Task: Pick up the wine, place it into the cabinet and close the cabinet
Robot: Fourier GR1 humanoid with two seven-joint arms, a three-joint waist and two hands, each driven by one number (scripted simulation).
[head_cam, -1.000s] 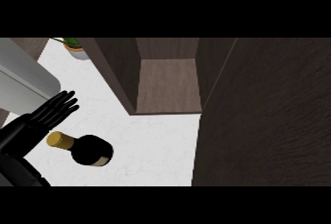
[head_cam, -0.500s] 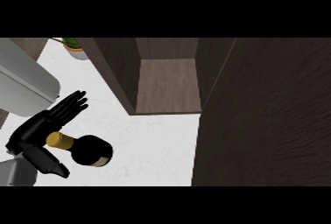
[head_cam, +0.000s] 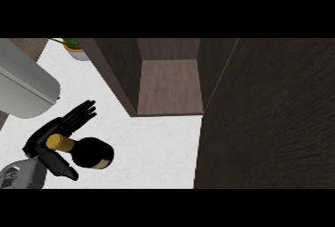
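Fingers (head_cam: 77,116) of the left hand (head_cam: 56,133) are seen straight and spread beyond the gold neck of the dark round-bodied wine bottle (head_cam: 88,152), while the thumb is set on the near side of that neck; the neck is thus bracketed, but no closed grasp is shown. The bottle is located on the white speckled counter (head_cam: 157,150), at lower left, well apart from the dark wooden cabinet (head_cam: 167,88). The cabinet is found open, with its wide dark door (head_cam: 268,115) swung out at the right. The task is judged to be at the pick-up step: lifting, placement inside the cabinet and closing of the door are not yet done. No label, brand or writing can be read on the bottle. The right hand is not shown.
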